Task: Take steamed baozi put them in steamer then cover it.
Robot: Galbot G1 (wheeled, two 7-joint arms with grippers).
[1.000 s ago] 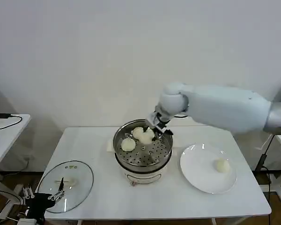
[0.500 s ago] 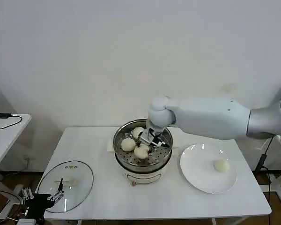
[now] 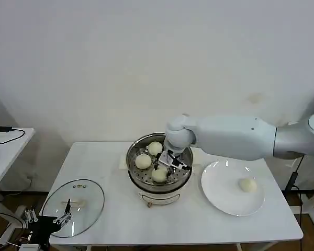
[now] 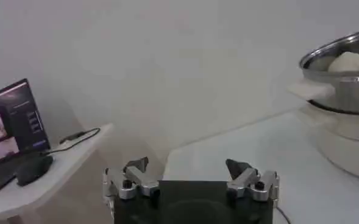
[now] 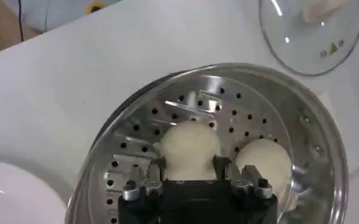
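The steamer stands mid-table with three baozi on its perforated tray. My right gripper reaches down into it, opening around the front baozi, which rests low on the tray. In the right wrist view that baozi sits between the fingers of the right gripper, with another baozi beside it. One more baozi lies on the white plate. The glass cover lies flat at the table's front left. My left gripper is parked open below that corner.
From the left wrist view the left gripper hangs beside the table, with the steamer far off. A side table with a cable stands to the left. Bare tabletop lies in front of the steamer, between cover and plate.
My right gripper carried a baozi from the steamer's back rim down and forward to the front of the tray. The left arm has stayed put.
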